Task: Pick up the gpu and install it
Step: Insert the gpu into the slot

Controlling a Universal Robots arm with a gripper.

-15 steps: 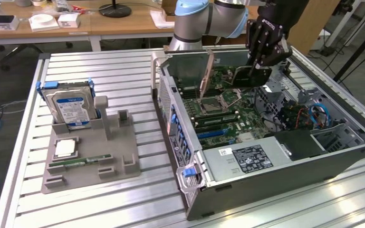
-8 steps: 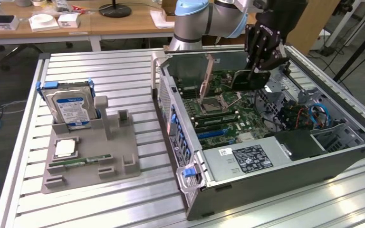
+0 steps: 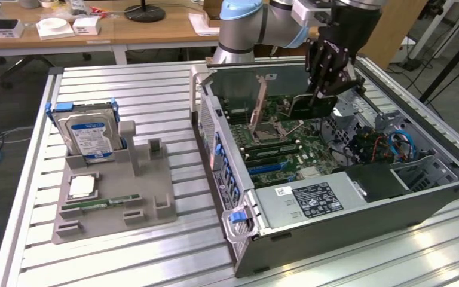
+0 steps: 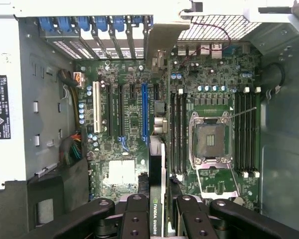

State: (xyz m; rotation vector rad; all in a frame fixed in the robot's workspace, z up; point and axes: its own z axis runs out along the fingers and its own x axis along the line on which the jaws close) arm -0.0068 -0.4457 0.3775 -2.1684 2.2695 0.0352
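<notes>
The gpu (image 4: 157, 174) is a slim black card seen edge-on, with an NVIDIA Quadro label near the fingers. My gripper (image 4: 157, 221) is shut on it, a black finger (image 4: 134, 216) on each side. In the exterior view the gripper (image 3: 325, 89) hangs over the open computer case (image 3: 309, 239), with the gpu (image 3: 303, 107) below it, high above the motherboard (image 3: 289, 152) over the middle of the case. In the wrist view the card's edge runs beside the long blue slot (image 4: 144, 112), between it and the CPU socket (image 4: 209, 139).
On the exterior view's left, a grey fixture (image 3: 118, 197) holds a silver hard drive (image 3: 86, 134) with a blue label, a processor chip (image 3: 82, 186) and a green RAM stick (image 3: 102, 203). Cables (image 3: 401, 143) and a drive bay sit at the case's right end.
</notes>
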